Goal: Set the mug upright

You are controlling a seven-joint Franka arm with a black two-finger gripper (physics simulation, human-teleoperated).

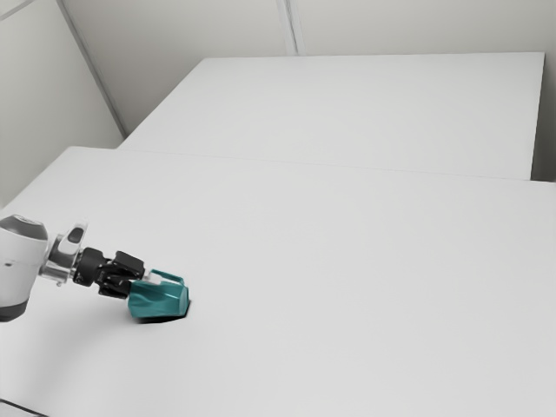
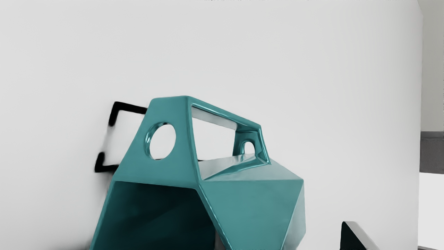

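The mug [image 1: 156,300] is blue-green and shiny. It lies on its side on the big white surface [image 1: 347,304], over at the exterior view's left. It has lots of flat sides with pointy corners, like a cut stone. Its open mouth [image 2: 163,215] faces the tool [image 1: 139,281], and it looks very dark inside. The handle [image 2: 184,139] is on the top side. It is chunky, with a big gap in the middle and a round hole near the mouth. There is a little hole at its other end too.

The tool is right by the mug, with its fingers [image 2: 350,239] spread apart and not squeezing it. The arm [image 1: 19,269] is white and grey.

Next to the mug, black bent marks [image 2: 128,107] show on the surface. There is a black shadow [image 1: 161,320] under the mug too. A black cord [image 1: 24,408] is at the near corner on the exterior view's left. Behind is another white table [image 1: 365,113]. The walls [image 1: 417,26] are pale grey, with thin grey strips [image 1: 293,26].
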